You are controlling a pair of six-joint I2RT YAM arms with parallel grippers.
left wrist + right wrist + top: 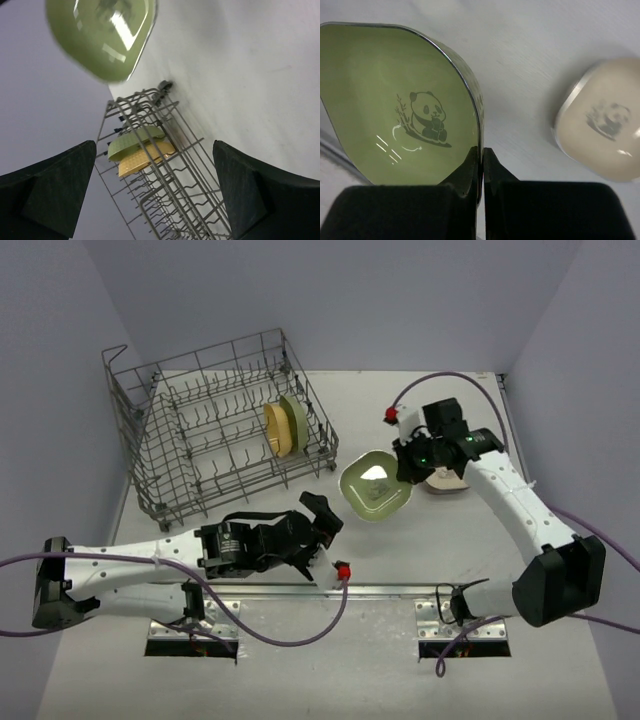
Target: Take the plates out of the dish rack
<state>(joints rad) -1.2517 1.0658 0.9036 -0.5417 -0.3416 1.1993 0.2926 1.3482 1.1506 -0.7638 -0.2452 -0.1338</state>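
The grey wire dish rack (190, 455) stands at the far left; it also shows in the left wrist view (187, 167). A yellow plate (277, 428) and an olive-green plate (295, 423) stand on edge together near its right side, and both show in the left wrist view, the yellow one (145, 159) under the green one (132, 142). My right gripper (404, 476) (483, 156) is shut on the rim of a green panda plate (374, 490) (395, 110), held above the table right of the rack. My left gripper (327, 516) (155, 200) is open and empty, left of that plate (102, 30).
A cream panda plate (602, 117) lies on the table right of the held plate, partly hidden under my right arm in the top view (446, 483). Purple cables run along both arms. Grey walls close in the back and sides.
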